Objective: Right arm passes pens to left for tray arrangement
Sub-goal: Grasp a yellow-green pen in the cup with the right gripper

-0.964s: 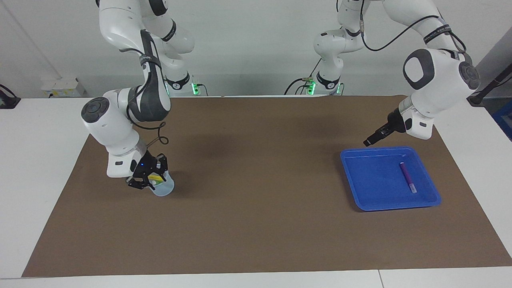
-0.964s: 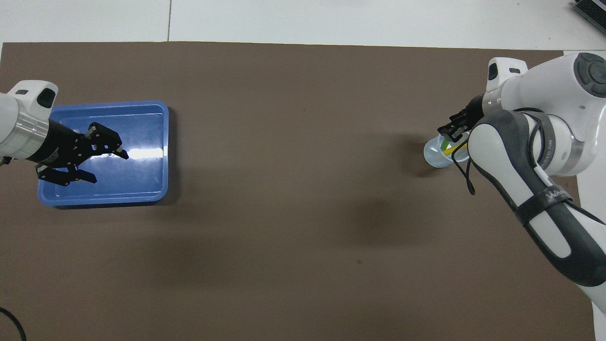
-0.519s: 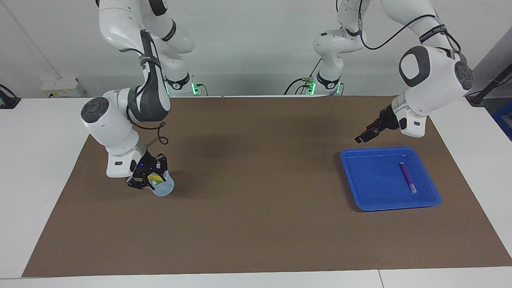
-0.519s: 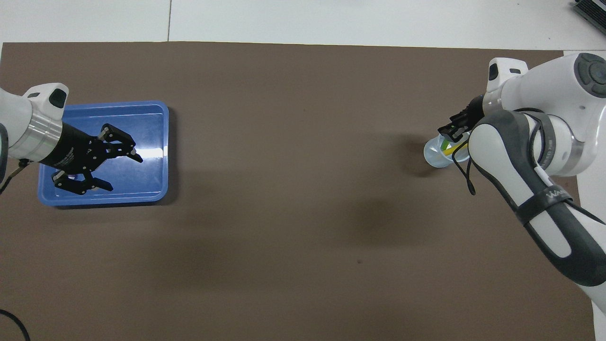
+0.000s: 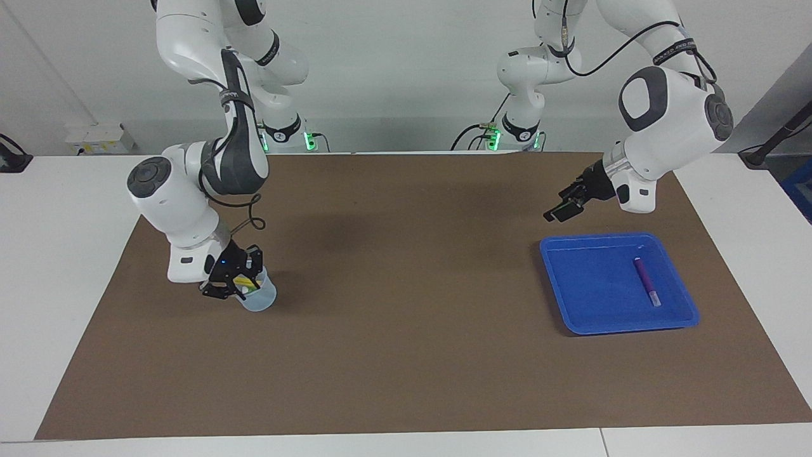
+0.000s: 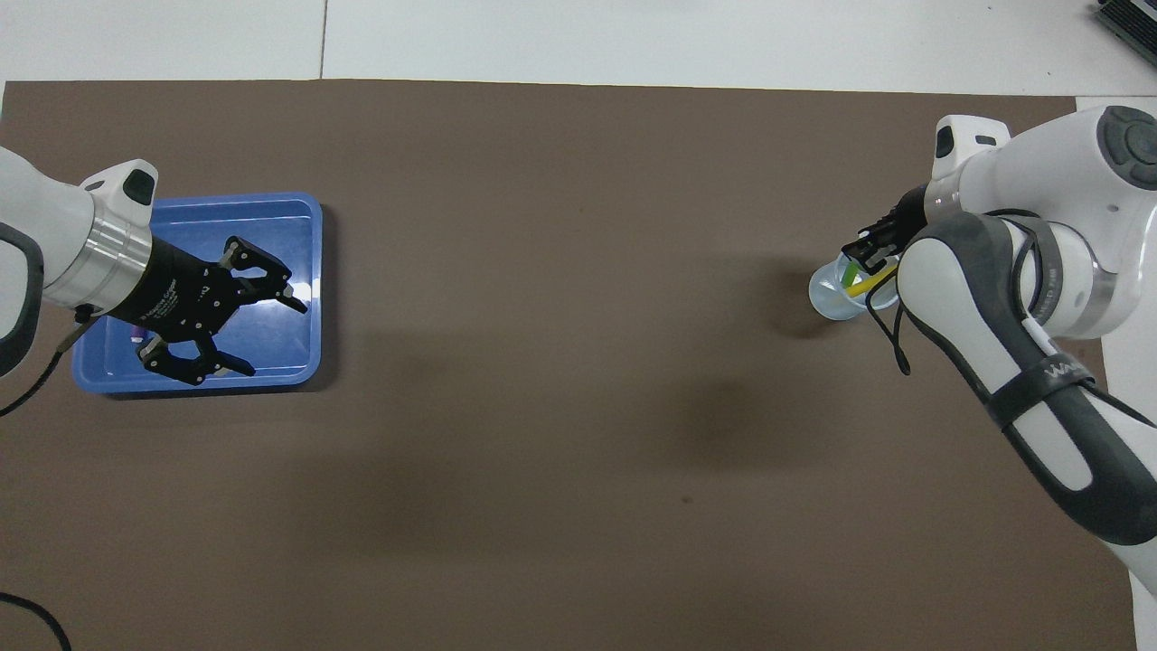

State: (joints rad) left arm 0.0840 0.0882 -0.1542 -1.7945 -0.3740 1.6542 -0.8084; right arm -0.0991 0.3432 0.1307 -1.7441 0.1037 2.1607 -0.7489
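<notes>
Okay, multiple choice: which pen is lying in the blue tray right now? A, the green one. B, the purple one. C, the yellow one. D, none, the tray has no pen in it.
B: the facing view shows the purple pen lying alone in the blue tray, while green and yellow show in the cup at the right gripper.

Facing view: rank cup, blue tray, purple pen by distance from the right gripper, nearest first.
From the right gripper:
1. Cup: right at the fingertips, at the right arm's end of the table, yellow and green pens inside.
2. Blue tray: at the left arm's end; its rim toward the cup comes next.
3. Purple pen: lying in the tray, toward its rim away from the cup.
</notes>
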